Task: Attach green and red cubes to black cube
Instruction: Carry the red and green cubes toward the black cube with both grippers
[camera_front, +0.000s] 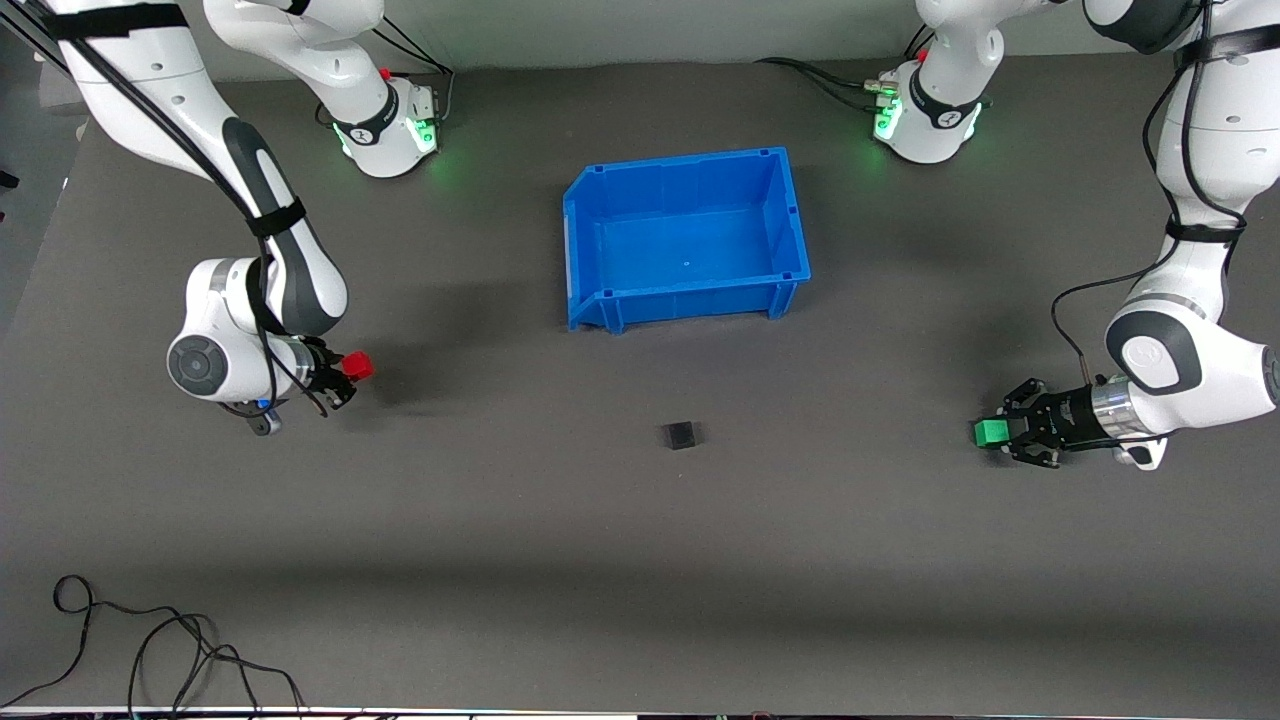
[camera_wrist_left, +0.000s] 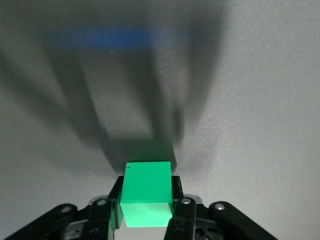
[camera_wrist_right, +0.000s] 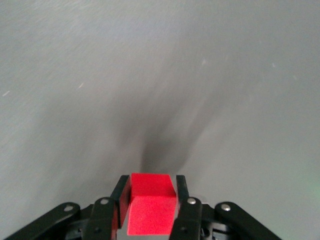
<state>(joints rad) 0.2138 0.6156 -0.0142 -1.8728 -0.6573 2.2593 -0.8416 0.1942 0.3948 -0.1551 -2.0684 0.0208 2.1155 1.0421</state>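
The black cube (camera_front: 682, 434) sits alone on the dark grey surface (camera_front: 640, 560), nearer to the front camera than the blue bin (camera_front: 686, 236) and clear of both arms. It touches nothing.

The left tool (camera_front: 1003, 433) hangs over the surface toward the left arm's end, well apart from the black cube. Its fingers are pinched on the green cube (camera_front: 990, 432), which sticks out from the tips toward the black cube. In the left wrist view the same green cube (camera_wrist_left: 146, 192) sits squarely between the two dark fingers (camera_wrist_left: 179, 210) of the left tool (camera_wrist_left: 145, 212), with its shadow spread on the mat and a blurred blue glow (camera_wrist_left: 120, 38) showing farther off.

The right tool (camera_front: 345, 375) hangs over the surface toward the right arm's end, also well apart from the black cube. Its fingers are pinched on the red cube (camera_front: 358, 366), which juts out toward the black cube. The right wrist view shows the red cube (camera_wrist_right: 151, 202) clamped between the fingers (camera_wrist_right: 118, 207) of the right tool (camera_wrist_right: 150, 215), above bare grey mat.

A loose black cable (camera_front: 150, 650) lies on the surface by the edge nearest the front camera, at the right arm's end, well apart from the black cube.
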